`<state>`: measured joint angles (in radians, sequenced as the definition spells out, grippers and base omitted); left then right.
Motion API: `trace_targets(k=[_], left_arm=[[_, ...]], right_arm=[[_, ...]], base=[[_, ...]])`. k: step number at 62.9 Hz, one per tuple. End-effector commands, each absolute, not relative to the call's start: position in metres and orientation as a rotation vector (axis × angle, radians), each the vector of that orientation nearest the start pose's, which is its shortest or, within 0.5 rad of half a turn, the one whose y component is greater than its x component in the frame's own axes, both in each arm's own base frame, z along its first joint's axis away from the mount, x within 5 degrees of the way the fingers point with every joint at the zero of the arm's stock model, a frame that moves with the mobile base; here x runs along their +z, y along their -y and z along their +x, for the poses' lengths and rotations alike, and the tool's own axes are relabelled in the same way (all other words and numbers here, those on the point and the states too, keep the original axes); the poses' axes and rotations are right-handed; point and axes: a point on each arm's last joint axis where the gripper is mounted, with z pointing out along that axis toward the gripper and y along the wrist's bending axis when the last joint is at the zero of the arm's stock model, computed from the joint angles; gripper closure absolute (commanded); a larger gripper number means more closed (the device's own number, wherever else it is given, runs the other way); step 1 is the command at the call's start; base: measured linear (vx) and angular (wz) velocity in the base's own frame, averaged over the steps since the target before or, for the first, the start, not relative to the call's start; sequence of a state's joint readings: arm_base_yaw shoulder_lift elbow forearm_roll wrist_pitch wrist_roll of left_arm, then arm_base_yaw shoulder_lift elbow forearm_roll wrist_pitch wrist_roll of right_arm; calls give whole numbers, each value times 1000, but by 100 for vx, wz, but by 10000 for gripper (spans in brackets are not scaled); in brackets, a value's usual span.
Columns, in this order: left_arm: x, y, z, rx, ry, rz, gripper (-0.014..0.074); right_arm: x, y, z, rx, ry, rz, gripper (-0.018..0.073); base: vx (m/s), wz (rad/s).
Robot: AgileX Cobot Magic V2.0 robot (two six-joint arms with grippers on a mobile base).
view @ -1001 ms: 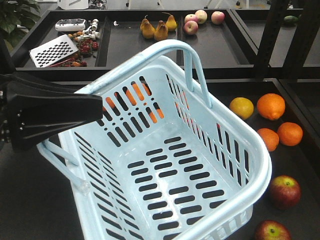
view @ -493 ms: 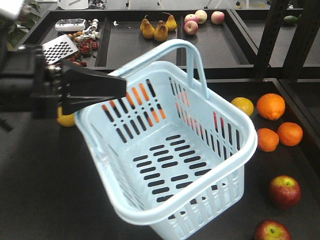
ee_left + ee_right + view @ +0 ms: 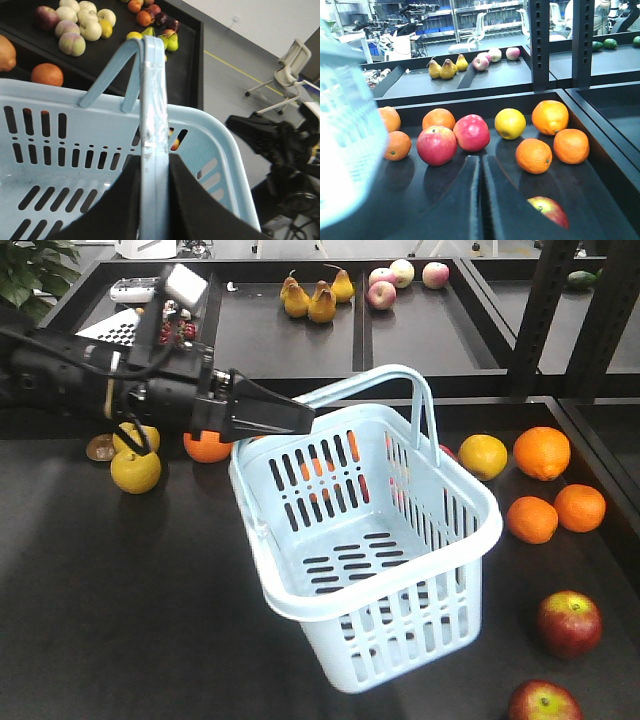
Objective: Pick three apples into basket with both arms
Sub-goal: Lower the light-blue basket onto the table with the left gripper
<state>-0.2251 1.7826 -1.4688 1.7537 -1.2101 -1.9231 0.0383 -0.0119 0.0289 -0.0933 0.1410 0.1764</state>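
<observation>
My left gripper (image 3: 296, 420) is clamping its matte black, tapered jaws on one hoop handle (image 3: 151, 100) of the basket (image 3: 372, 570). In the wrist view a jaw is pressing against each side of the smooth, glossy plastic bar. The basket is hanging tilted from that grip over the black tabletop (image 3: 120, 620). It is a light-blue rectangular tub with rounded corners and rows of narrow slots in its walls and floor. I cannot tell whether its lowest corner is touching the tabletop.

My right gripper (image 3: 481, 161) is pointing out low across the same dark surface. Its two angular fingers are sitting together with only a thin slit between them, and they are gripping nothing.

In the front view, two round, shiny dark-red apples are lying on the tabletop at about 4 o'clock from the basket. The upper apple (image 3: 570, 623) is sitting near the basket's corner, and the lower apple (image 3: 545, 702) is showing a yellow-green patch at its stem. Dimpled oranges (image 3: 541, 452) are resting at about 2 o'clock, beside a smooth yellow fruit (image 3: 483, 455).
</observation>
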Motion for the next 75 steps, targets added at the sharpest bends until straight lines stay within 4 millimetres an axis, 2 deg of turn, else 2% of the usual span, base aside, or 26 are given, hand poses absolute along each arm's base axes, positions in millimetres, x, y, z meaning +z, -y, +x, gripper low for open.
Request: trace_targets(k=[1, 12, 23, 38, 50, 67, 75], left_arm=[[342, 168, 349, -1300, -1761, 1095, 603], [313, 186, 373, -1329, -1769, 1137, 603], [288, 205, 381, -1329, -1761, 1191, 599], [269, 209, 388, -1326, -1799, 1173, 566], [268, 209, 393, -1274, -1818, 1131, 433], [269, 209, 393, -1324, -1888, 1056, 128], [281, 208, 387, -1367, -1902, 1036, 84]], right_arm=[[195, -1, 56, 76, -1564, 37, 566], [195, -1, 56, 76, -1564, 37, 566], [195, -1, 56, 76, -1564, 37, 566], [195, -1, 56, 76, -1564, 37, 566], [195, -1, 56, 76, -1564, 37, 566], [195, -1, 56, 76, -1564, 37, 566], [195, -1, 56, 76, -1564, 37, 566]], base=[[0, 0], [0, 0], [0, 0], [0, 0], [0, 0], [0, 0], [0, 0]])
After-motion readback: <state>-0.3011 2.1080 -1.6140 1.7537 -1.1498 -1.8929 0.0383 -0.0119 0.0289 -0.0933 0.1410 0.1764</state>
